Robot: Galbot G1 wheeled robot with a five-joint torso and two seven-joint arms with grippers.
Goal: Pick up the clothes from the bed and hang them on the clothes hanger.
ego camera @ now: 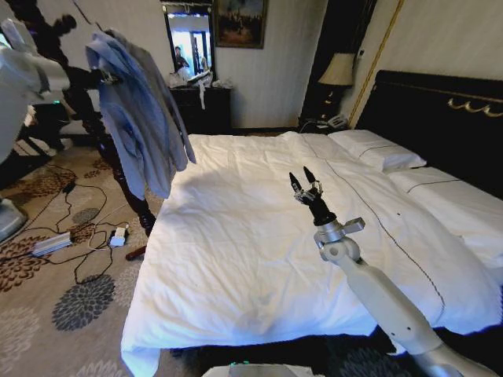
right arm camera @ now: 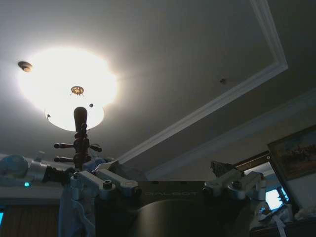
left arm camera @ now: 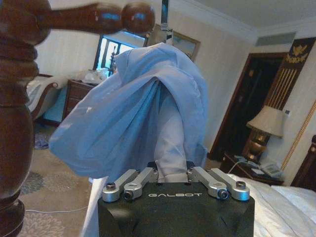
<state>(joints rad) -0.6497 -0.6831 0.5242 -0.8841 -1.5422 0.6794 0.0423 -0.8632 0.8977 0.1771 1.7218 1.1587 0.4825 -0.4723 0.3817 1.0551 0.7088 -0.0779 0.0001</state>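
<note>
While the left gripper (left arm camera: 173,173) is pinched tight on the shirt (ego camera: 141,118), which hangs at the upper left of the head view off the bed (ego camera: 259,236), it should lift the cloth slowly toward the coat stand (left arm camera: 19,98) so no fold slips out. The right gripper (ego camera: 305,182) waits in the middle of that view, pointing up over the duvet, fingers wide apart. No hanger can be made out; the shirt hides whatever it drapes on.
</note>
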